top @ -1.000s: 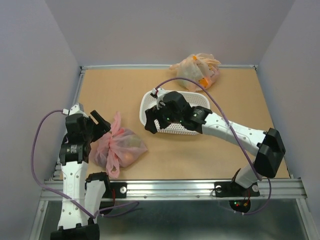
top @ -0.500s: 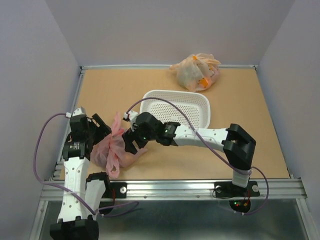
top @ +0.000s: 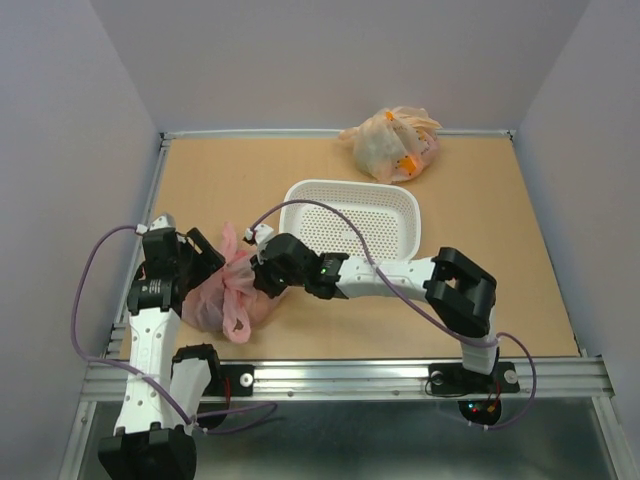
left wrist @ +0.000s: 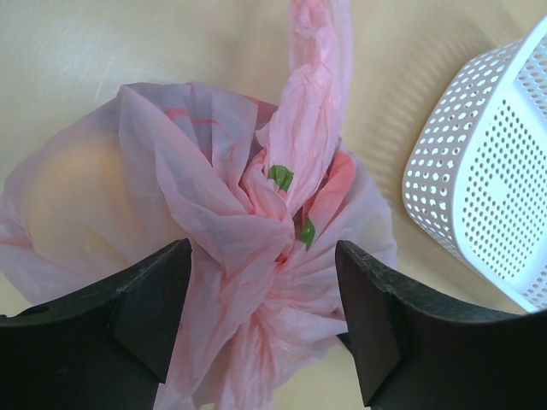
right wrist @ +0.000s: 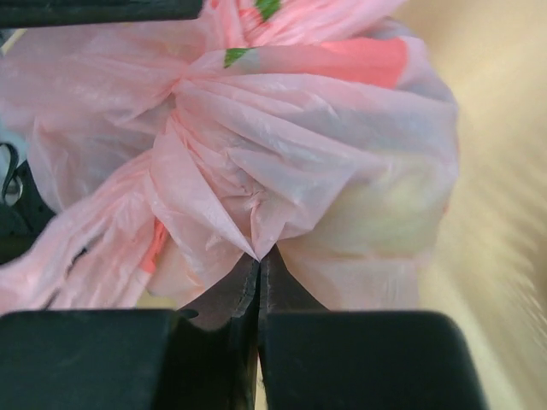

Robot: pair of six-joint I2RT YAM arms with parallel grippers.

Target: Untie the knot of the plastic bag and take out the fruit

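Observation:
The pink plastic bag (top: 222, 296) lies at the table's near left. Its knot (left wrist: 267, 213) is still twisted tight, with one handle loop (left wrist: 318, 68) standing up behind it. My left gripper (left wrist: 265, 329) is open, its two fingers straddling the bag just below the knot without pinching it. My right gripper (right wrist: 259, 266) is shut on a small pinched fold of the plastic bag (right wrist: 282, 145), on the side facing away from the left gripper. The fruit shows only as a pale yellowish bulge (right wrist: 402, 205) through the plastic. In the top view the right gripper (top: 262, 276) meets the bag from the right.
A white perforated basket (top: 400, 200) stands just right of the bag, with its corner (left wrist: 487, 179) close to the left gripper. An orange-beige bag (top: 392, 143) lies at the far edge. Metal rails border the table and grey walls enclose it.
My right arm swung from over the basket leftward to the pink bag and its jaws shut on the plastic. The left gripper came down a little over the bag, still open.

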